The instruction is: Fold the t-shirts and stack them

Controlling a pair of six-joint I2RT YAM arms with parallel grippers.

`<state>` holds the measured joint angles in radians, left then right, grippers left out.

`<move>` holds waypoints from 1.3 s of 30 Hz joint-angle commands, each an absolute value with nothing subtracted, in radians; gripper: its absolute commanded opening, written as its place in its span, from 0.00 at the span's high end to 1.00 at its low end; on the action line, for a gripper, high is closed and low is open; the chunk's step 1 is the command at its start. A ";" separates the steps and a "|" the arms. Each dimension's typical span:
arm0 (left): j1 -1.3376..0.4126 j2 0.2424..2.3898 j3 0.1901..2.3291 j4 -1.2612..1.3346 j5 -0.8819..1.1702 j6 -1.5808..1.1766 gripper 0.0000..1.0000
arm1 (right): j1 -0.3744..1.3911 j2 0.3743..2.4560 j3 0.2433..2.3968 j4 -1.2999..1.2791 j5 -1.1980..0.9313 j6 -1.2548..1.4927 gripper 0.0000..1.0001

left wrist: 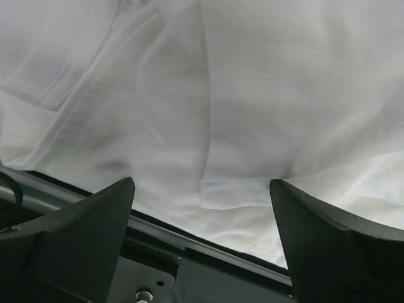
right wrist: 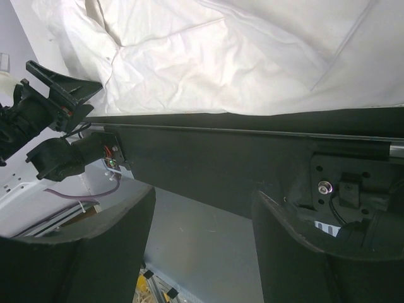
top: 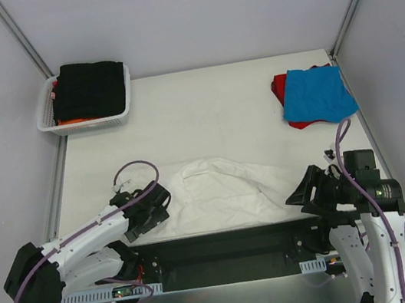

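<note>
A large white t-shirt (top: pixel 217 192) lies crumpled along the near edge of the table, between my two arms; it also shows in the left wrist view (left wrist: pixel 208 95) and the right wrist view (right wrist: pixel 208 57). My left gripper (top: pixel 152 209) is open and empty at its left edge, the near hem between its fingers (left wrist: pixel 82 221). My right gripper (top: pixel 302 191) is open and empty at the shirt's right end, over the black base rail (right wrist: pixel 240 164). A folded blue t-shirt (top: pixel 317 93) lies on a red one (top: pixel 279 86) at the back right.
A white lattice basket (top: pixel 47 115) at the back left holds a black shirt (top: pixel 91 88) over an orange one (top: pixel 77 120). Grey walls enclose the table. The left arm (right wrist: pixel 57 126) shows in the right wrist view.
</note>
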<state>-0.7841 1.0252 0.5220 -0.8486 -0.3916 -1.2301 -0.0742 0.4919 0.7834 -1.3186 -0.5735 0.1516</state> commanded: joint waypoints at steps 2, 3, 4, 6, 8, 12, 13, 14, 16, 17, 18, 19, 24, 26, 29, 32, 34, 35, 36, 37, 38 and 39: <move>-0.779 0.977 0.468 -0.669 -0.325 -1.111 0.12 | -0.066 0.469 0.790 -1.384 -0.589 0.147 0.34; -0.779 0.977 0.469 -0.654 -0.305 -1.098 0.13 | -0.064 0.468 0.787 -1.384 -0.589 0.147 0.34; -0.781 0.976 0.472 -0.634 -0.299 -1.089 0.14 | -0.066 0.465 0.785 -1.385 -0.589 0.147 0.34; -0.781 0.982 0.494 -0.635 -0.296 -1.071 0.14 | -0.066 0.462 0.778 -1.384 -0.589 0.147 0.34; -0.781 0.989 0.521 -0.638 -0.296 -1.043 0.13 | -0.066 0.459 0.775 -1.379 -0.589 0.149 0.34; -0.781 1.061 0.590 -0.666 -0.296 -1.005 0.13 | -0.066 0.456 0.772 -1.376 -0.589 0.153 0.34; -0.782 1.072 0.601 -0.667 -0.296 -1.000 0.13 | -0.066 0.457 0.772 -1.376 -0.588 0.153 0.34; -0.781 1.090 0.620 -0.667 -0.298 -0.994 0.12 | -0.066 0.456 0.772 -1.371 -0.589 0.153 0.34; -0.781 1.104 0.635 -0.667 -0.301 -0.991 0.12 | -0.066 0.459 0.775 -1.370 -0.588 0.153 0.34; -0.781 1.115 0.646 -0.667 -0.301 -0.989 0.12 | -0.064 0.460 0.778 -1.370 -0.588 0.155 0.34; -0.781 1.121 0.649 -0.666 -0.302 -0.991 0.12 | -0.066 0.463 0.779 -1.368 -0.586 0.152 0.34; -0.781 1.124 0.649 -0.667 -0.302 -0.991 0.12 | -0.066 0.465 0.782 -1.368 -0.584 0.152 0.34; -0.781 1.111 0.612 -0.666 -0.287 -1.006 0.12 | -0.061 0.469 0.785 -1.368 -0.583 0.149 0.34; -0.781 1.085 0.591 -0.667 -0.282 -1.009 0.12 | -0.061 0.469 0.779 -1.368 -0.581 0.149 0.34; -0.782 1.049 0.566 -0.667 -0.268 -1.015 0.12 | -0.061 0.468 0.773 -1.365 -0.583 0.152 0.34; -0.790 1.019 0.543 -0.672 -0.250 -1.029 0.13 | -0.060 0.469 0.772 -1.362 -0.584 0.152 0.34; -0.807 1.003 0.523 -0.672 -0.239 -1.055 0.13 | -0.060 0.469 0.773 -1.361 -0.584 0.155 0.34; -0.814 0.993 0.515 -0.673 -0.238 -1.063 0.14 | -0.060 0.469 0.773 -1.362 -0.584 0.153 0.34; -0.819 0.988 0.511 -0.672 -0.236 -1.071 0.13 | -0.060 0.469 0.773 -1.361 -0.584 0.155 0.34; -0.831 0.983 0.503 -0.672 -0.235 -1.078 0.14 | -0.060 0.469 0.773 -1.361 -0.584 0.155 0.34; -0.834 0.982 0.503 -0.673 -0.235 -1.078 0.14 | -0.060 0.468 0.772 -1.359 -0.584 0.156 0.34; -0.838 0.982 0.503 -0.672 -0.233 -1.078 0.14 | -0.060 0.468 0.770 -1.361 -0.584 0.156 0.34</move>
<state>-0.8169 1.0012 0.5179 -0.6567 -0.2466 -1.0428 -0.0685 0.4671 0.7719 -1.3216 -0.5732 0.1516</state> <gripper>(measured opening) 0.868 0.659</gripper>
